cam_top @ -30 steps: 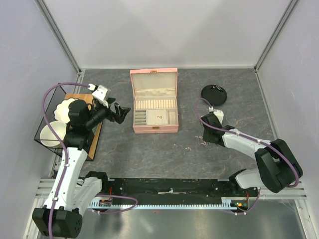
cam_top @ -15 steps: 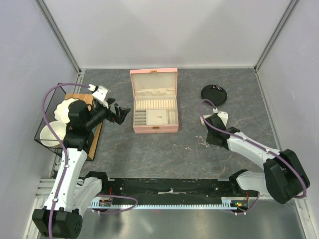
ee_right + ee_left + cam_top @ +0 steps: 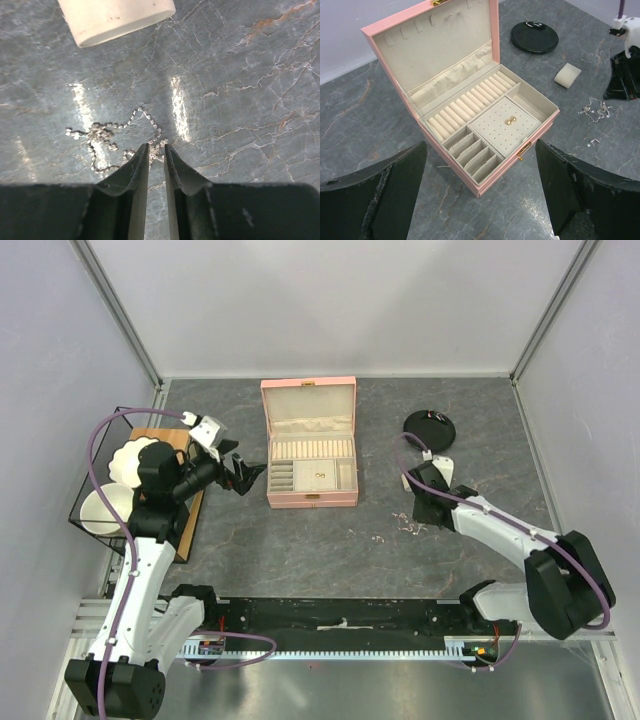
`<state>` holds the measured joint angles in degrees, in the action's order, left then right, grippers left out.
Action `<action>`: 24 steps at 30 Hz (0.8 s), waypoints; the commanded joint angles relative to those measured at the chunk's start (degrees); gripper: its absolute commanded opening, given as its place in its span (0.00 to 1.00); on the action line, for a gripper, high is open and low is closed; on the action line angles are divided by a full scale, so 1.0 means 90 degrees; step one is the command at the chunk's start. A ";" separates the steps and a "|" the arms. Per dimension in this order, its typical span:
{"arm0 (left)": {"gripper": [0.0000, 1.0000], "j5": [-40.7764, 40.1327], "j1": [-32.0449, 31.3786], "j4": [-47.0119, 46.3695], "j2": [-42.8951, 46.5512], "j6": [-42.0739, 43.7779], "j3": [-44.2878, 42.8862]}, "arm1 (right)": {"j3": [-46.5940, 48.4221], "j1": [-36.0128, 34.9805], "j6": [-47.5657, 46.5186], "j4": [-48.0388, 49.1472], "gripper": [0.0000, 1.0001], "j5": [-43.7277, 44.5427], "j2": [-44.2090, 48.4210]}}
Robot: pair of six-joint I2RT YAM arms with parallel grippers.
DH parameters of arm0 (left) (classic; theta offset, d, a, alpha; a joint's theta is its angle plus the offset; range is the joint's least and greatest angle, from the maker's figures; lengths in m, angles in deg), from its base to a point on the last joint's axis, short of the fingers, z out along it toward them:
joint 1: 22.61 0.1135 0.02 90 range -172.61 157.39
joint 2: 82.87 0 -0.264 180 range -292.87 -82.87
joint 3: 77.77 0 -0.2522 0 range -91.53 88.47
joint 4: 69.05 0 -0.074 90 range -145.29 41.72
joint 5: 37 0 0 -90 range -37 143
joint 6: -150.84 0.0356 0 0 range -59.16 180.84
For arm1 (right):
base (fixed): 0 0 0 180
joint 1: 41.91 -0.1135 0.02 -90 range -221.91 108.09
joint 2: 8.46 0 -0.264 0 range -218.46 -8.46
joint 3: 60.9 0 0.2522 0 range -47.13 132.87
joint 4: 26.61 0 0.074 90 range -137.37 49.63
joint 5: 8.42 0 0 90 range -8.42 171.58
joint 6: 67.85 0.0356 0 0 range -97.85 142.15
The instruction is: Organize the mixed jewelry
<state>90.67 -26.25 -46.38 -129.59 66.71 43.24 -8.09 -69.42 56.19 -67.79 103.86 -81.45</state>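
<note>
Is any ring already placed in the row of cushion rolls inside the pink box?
No, the cushion rolls of the pink box are bare; only a small gold piece sits on the dotted pad.

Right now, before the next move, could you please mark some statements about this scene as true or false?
1. The pink box stands open. True.
2. The left hand holds a chain. False: it is open and empty, in front of the box.
3. The right hand has its fingers nearly together on the chain lying on the table. True.
4. The earring pad in the box is bare. False: gold earrings sit on it.
</note>
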 commanded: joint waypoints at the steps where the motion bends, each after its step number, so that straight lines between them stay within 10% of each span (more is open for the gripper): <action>1: 0.96 0.0199 -0.0016 -0.0081 0.0054 0.0275 0.0036 | 0.0241 0.0019 -0.0150 0.0214 0.28 0.0180 -0.0444; 24: 0.96 0.0160 -0.0016 -0.0072 0.0035 0.0344 0.0094 | 0.0271 0.0146 -0.0452 0.0595 0.34 0.0191 -0.1001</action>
<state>90.87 -26.25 -45.98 -129.63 67.82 43.87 -7.50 -68.81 52.89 -64.18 104.80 -89.86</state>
